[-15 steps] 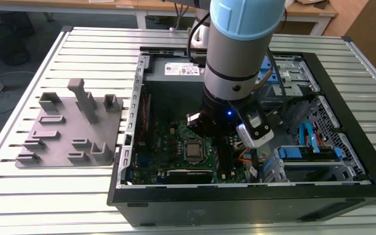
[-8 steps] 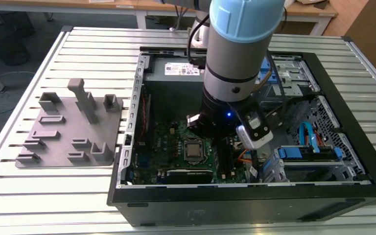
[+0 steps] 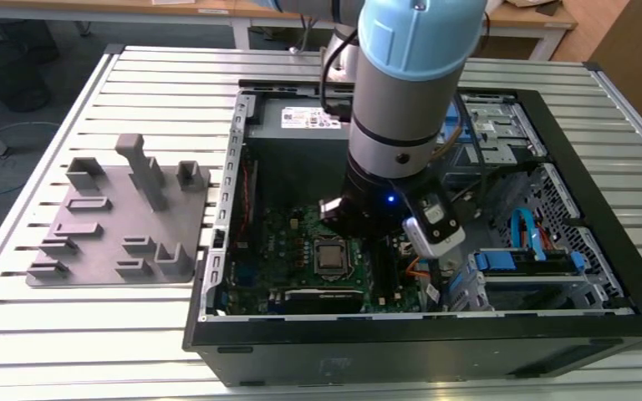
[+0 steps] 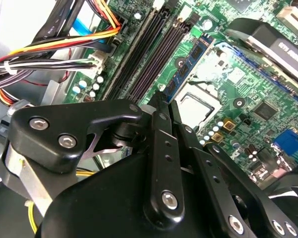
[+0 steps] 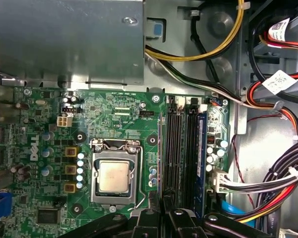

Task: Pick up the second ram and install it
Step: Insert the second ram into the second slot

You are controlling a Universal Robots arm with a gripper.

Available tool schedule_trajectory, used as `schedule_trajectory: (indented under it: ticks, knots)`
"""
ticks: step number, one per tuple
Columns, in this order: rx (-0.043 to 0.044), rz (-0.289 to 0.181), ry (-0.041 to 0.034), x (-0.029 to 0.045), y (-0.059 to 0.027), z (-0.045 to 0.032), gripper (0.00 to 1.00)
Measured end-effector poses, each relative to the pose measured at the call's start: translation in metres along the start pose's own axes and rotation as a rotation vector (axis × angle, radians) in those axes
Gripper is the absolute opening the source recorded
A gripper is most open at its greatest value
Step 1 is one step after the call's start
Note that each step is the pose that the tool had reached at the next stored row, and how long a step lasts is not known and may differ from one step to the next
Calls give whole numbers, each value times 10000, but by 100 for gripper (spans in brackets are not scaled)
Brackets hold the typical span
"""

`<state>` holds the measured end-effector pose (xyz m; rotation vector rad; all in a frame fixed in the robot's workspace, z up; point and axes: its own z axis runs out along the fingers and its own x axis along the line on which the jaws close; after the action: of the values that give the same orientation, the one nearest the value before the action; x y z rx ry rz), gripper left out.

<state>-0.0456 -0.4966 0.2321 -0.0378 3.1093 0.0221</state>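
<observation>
We see the black metal fingers (image 4: 161, 148) clenched on the second ram (image 4: 189, 63). They pinch its thin edge near the middle, so the gripper (image 4: 162, 99) has the stick in hand. In the second wrist view the stick is a long, flat, blue board with black chips. It stands on edge just beside the processor (image 4: 198, 106). In the first wrist view it shows as a thin line (image 5: 160, 148) along the black memory slots (image 5: 181, 148), on their processor side. We cannot tell whether it is seated or just above its slot.

The gripper's links are matte black bars with bright screw heads. Around it lies the glossy green motherboard (image 5: 114, 119), dotted with round capacitors. The processor's square silvery lid sits in a steel frame. Bundled red, yellow, black and white cables (image 5: 268, 183) run past, some with white tags whose print we cannot make out. A plain grey metal box (image 5: 64, 39) borders the board.

In the exterior view, the light blue and silver arm (image 3: 410, 83) reaches into an open black computer case (image 3: 410, 334). To the exterior view's left stands a grey plastic fixture block (image 3: 120, 217) with upright posts. Both rest on a ribbed aluminium table (image 3: 76, 342), with wooden desks (image 3: 131, 8) behind.
</observation>
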Motion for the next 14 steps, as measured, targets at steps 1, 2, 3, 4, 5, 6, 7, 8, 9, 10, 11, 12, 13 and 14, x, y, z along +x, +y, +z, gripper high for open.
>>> schedule_trajectory:
  ticks: [1, 2, 3, 4, 5, 6, 7, 8, 9, 10, 11, 12, 13, 14]
  knots:
    - [0, 0, 0, -5, 0, 7, 14]
    - [0, 1, 0, -11, 1, 13, 14]
    - [1, 0, 0, -15, 2, 19, 14]
    - [1, 0, 0, -20, 3, 24, 14]
    - [1, 0, 1, -24, 5, 30, 14]
    - [1, 1, 0, -28, 9, 39, 14]
    - [0, 1, 0, -30, 14, 48, 14]
    - [-1, 2, 0, -31, 18, 59, 14]
    - [2, 5, 1, -32, 25, 68, 14]
    - [3, 20, 1, -32, 34, 79, 14]
    - [2, 56, 0, -33, 42, 90, 14]
    - [3, 97, -1, -34, 50, 100, 14]
    - [5, 151, -2, -36, 55, 109, 14]
    - [7, 203, -2, -39, 61, 116, 14]
